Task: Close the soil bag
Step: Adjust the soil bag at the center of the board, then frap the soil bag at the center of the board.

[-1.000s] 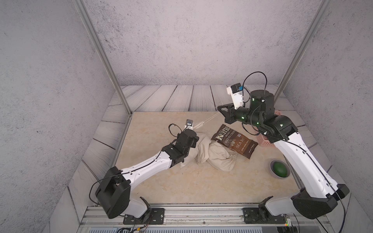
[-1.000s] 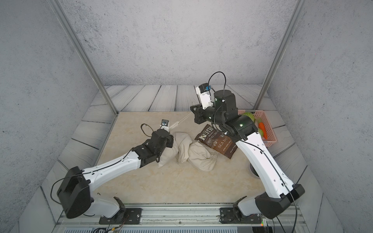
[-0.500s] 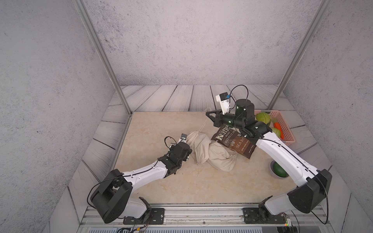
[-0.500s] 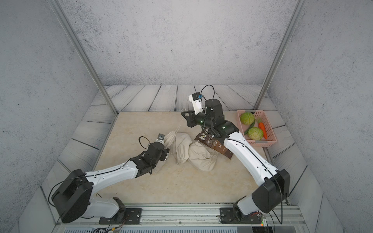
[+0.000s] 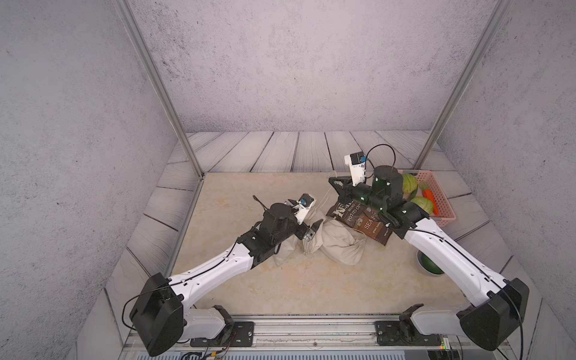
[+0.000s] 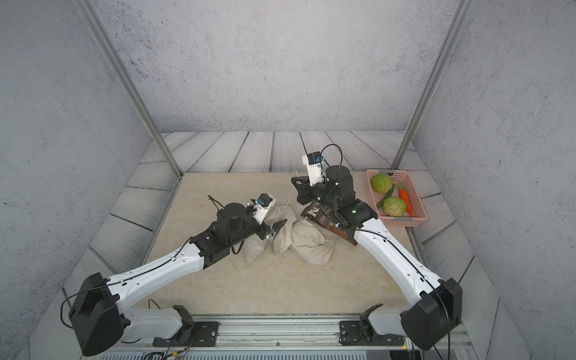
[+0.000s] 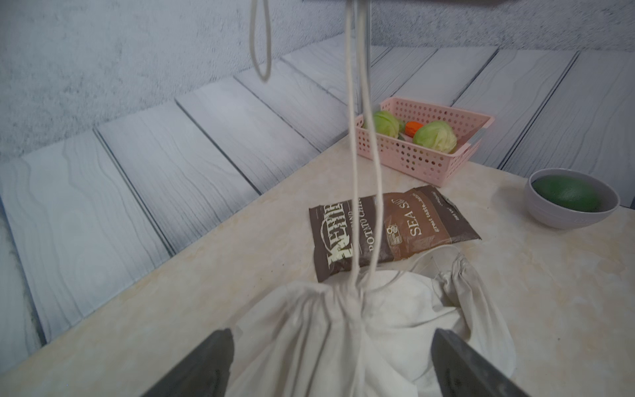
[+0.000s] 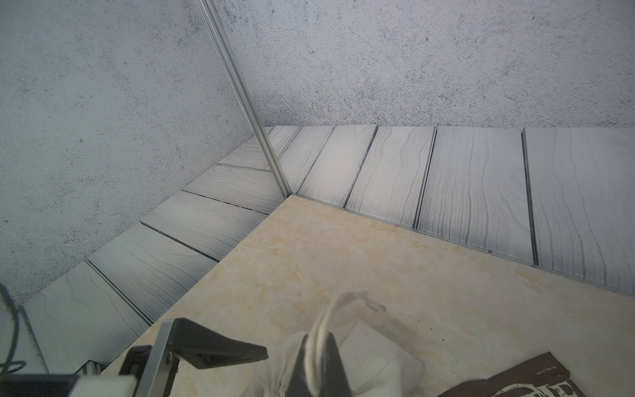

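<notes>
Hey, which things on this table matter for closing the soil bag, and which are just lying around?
For the job: soil bag; its drawstring; right gripper, shut on the drawstring; left gripper, open at the bag.
Lying about: Kettle chip bag; pink vegetable basket; grey bowl.

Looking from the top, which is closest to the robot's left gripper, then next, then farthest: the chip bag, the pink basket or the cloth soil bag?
1. The soil bag: right beside the open left gripper, in the middle.
2. The Kettle chip bag: just past the soil bag, to the right.
3. The pink basket: far off at the right edge.
</notes>
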`<state>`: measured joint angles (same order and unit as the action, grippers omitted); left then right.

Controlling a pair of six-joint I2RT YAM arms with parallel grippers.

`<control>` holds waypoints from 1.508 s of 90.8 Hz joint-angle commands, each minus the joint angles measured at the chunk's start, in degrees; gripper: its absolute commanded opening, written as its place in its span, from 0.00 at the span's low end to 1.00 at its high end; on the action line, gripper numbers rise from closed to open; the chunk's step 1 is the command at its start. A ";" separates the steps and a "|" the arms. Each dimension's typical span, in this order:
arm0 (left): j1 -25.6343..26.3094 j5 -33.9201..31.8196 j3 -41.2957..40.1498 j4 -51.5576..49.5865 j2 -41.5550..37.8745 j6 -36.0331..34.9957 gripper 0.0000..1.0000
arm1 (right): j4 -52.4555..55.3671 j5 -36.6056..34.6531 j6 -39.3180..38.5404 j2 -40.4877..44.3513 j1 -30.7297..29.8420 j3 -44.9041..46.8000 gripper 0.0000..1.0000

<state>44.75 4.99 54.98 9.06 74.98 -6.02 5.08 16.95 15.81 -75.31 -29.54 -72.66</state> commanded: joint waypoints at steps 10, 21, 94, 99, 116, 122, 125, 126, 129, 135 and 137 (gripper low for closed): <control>-0.17 6.53 8.92 -8.95 3.37 -5.61 0.81 | -1.83 -1.15 -1.04 2.89 0.09 1.33 0.00; -1.21 8.67 11.48 -12.09 4.62 -8.49 0.65 | -2.19 -1.04 -0.78 3.49 0.05 1.77 0.00; -3.10 9.96 22.34 -27.56 12.48 -11.33 0.00 | 2.40 -5.64 -3.64 6.86 0.95 -0.01 0.00; -3.45 8.97 20.72 -28.80 12.66 -11.81 0.00 | 4.17 -6.32 -4.13 7.68 1.63 -1.02 0.00; -3.51 0.61 15.05 -29.59 14.74 -11.99 0.01 | 6.13 -9.08 -5.35 11.69 4.45 -3.01 0.00; -3.24 -2.11 13.18 -28.07 15.40 -11.59 0.07 | 7.48 -10.03 -6.06 12.54 5.56 -4.11 0.00; -3.11 -3.52 12.79 -28.01 15.88 -11.64 0.09 | 8.19 -10.46 -6.57 12.82 6.20 -4.84 0.00; -3.06 -4.04 12.79 -28.07 16.15 -11.68 0.09 | 8.45 -10.63 -6.71 12.86 6.35 -5.07 0.00; -2.78 -6.00 13.17 -28.74 16.83 -12.00 0.10 | 9.02 -11.11 -7.01 13.08 7.09 -5.59 0.00; -1.78 -10.31 14.72 -31.71 18.84 -13.20 0.11 | 10.10 -11.49 -7.34 13.43 8.56 -6.35 0.00; -1.49 -11.68 15.00 -32.28 19.40 -13.57 0.11 | 10.34 -11.43 -7.37 13.56 9.07 -6.55 0.00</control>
<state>45.19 10.04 72.77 -4.91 89.14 -18.11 21.45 14.39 10.66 -68.03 -25.80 -71.99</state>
